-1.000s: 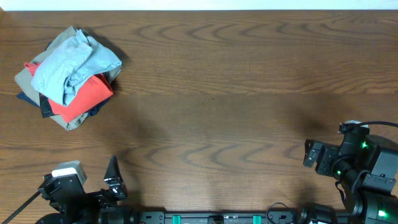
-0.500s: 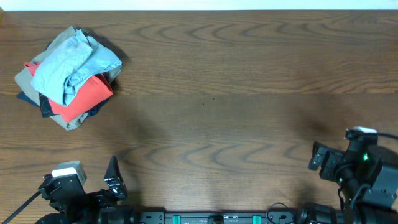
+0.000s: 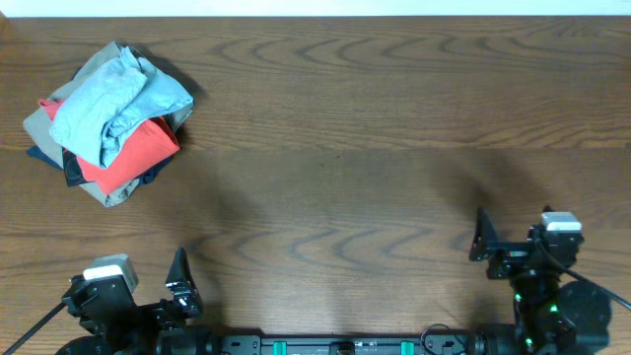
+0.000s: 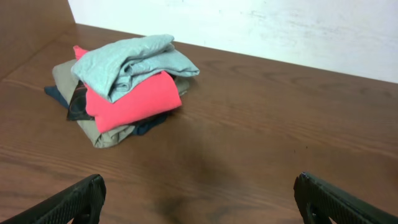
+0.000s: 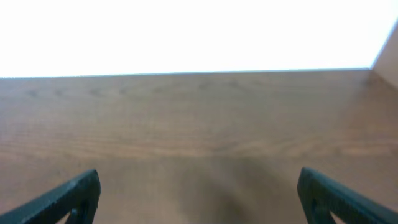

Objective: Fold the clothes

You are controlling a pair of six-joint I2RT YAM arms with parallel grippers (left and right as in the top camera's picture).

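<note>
Overhead: clothes pile (image 3: pixel 108 118) far-left corner; both jaws wide apart.

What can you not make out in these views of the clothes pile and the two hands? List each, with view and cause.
- Clothes pile: garment count unclear; grey-blue top and red piece cover lower ones, overhead and left wrist views.
- Left hand: only fingertips show; left wrist view's bottom edge cuts the rest.
- Right hand: likewise in the right wrist view, which is blurred and misses the pile.
</note>
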